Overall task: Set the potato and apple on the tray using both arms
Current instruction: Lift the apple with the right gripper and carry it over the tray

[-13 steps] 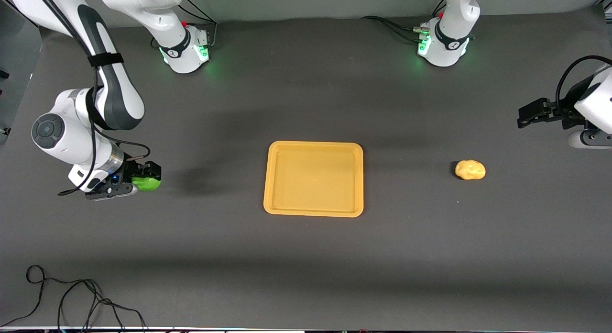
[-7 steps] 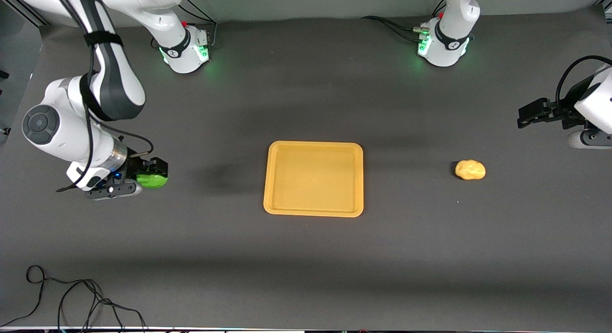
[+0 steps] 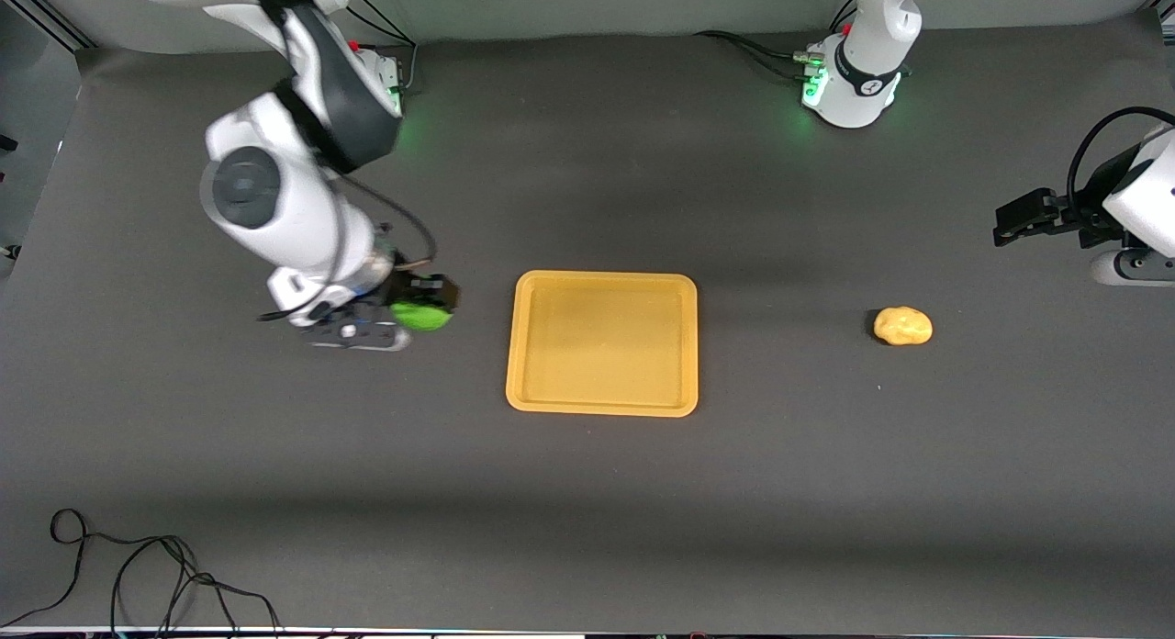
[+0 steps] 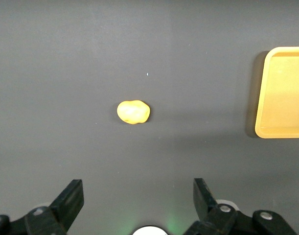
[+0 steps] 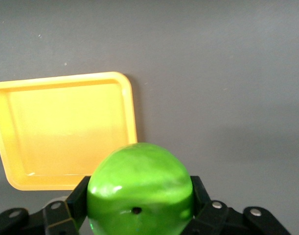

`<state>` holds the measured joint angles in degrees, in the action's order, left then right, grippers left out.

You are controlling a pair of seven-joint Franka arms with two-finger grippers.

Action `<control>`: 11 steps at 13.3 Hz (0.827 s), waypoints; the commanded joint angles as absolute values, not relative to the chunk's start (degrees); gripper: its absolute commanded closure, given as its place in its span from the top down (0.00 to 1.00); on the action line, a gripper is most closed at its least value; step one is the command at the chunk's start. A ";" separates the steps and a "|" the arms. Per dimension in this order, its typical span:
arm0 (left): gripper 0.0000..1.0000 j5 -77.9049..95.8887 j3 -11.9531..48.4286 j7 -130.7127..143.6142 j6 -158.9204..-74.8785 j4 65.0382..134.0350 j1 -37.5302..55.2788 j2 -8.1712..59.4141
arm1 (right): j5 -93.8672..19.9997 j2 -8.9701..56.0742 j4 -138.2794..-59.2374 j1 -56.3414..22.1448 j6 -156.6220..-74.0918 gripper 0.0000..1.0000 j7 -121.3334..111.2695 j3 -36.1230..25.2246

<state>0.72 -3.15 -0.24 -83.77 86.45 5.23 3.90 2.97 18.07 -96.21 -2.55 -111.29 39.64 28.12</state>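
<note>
The apple (image 3: 421,316) sits clamped between the fingers of the right gripper (image 3: 424,301), held up over the bare table just beside the tray's edge toward the right arm's end; in the right wrist view the green fruit (image 5: 139,193) fills the space between the black fingers (image 5: 80,196), its dark dimple facing the camera, and the tray (image 5: 129,105) lies close by. Nearest the front camera, a loose black cable (image 3: 138,575) curls on the dark table (image 3: 587,510) at the right arm's end. Farther up, the tray (image 3: 514,345) rests flat in the middle of the table, yellow-orange, with nothing lying in it. The potato (image 3: 902,326) lies on the table well apart from the tray, toward the left arm's end (it appears in the left wrist view too (image 4: 133,111), pale and lumpy). The left gripper (image 3: 1019,220) waits in the air over the table's edge at the left arm's end, its fingers (image 4: 68,200) spread wide and holding nothing. The two arm bases (image 3: 849,88) stand farthest from the camera.
</note>
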 commanded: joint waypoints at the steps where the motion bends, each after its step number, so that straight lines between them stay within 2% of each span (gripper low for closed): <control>1: 1.00 0.62 -3.87 -0.35 -83.41 85.61 6.06 4.13 | 11.22 27.66 -88.35 -3.68 -110.30 0.43 52.42 34.52; 4: 1.00 0.70 -3.87 -0.35 -83.41 85.61 6.06 4.22 | 18.36 34.43 -85.44 -8.07 -110.48 0.43 59.49 35.24; 11: 1.00 0.79 -3.87 -0.35 -83.41 85.61 6.15 4.22 | 29.07 45.69 -85.52 -13.71 -121.28 0.44 70.21 35.07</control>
<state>0.74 -3.16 -0.24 -83.77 86.45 5.23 3.94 24.42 41.67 -88.19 -12.32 -120.29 66.26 34.72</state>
